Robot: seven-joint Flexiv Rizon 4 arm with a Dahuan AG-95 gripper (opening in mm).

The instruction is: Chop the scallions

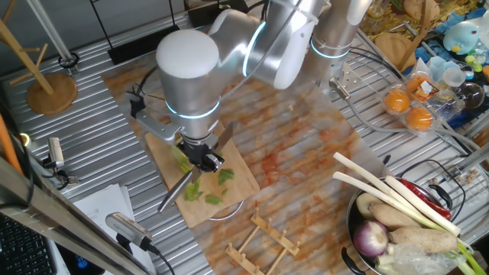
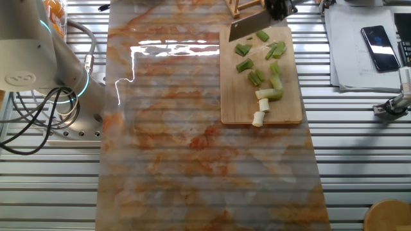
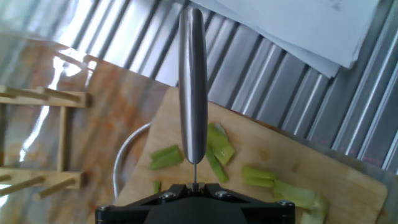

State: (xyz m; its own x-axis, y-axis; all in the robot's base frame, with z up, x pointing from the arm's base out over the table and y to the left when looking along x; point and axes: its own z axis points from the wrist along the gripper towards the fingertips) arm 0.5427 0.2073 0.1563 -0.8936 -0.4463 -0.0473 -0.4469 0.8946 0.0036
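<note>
Several short cut scallion bits [image 2: 258,76], green and pale white, lie scattered on the wooden cutting board [image 2: 234,102]. They also show in both fixed views [image 1: 208,192] and in the hand view [image 3: 219,148]. My gripper [image 1: 203,158] is shut on a knife [image 2: 248,27] and holds it over the far end of the board, above the green bits. In the hand view the metal handle [image 3: 193,93] points away from my gripper [image 3: 196,185], and the blade shows edge-on between the jaws. No uncut stalk shows on the board.
A wooden rack [image 1: 263,241] stands beside the board. A bowl [image 1: 353,229] at the right holds long white leek stalks [image 1: 397,195], an onion and roots. Oranges [image 1: 409,107] lie at the back. Papers and a phone [image 2: 379,48] lie beyond the board.
</note>
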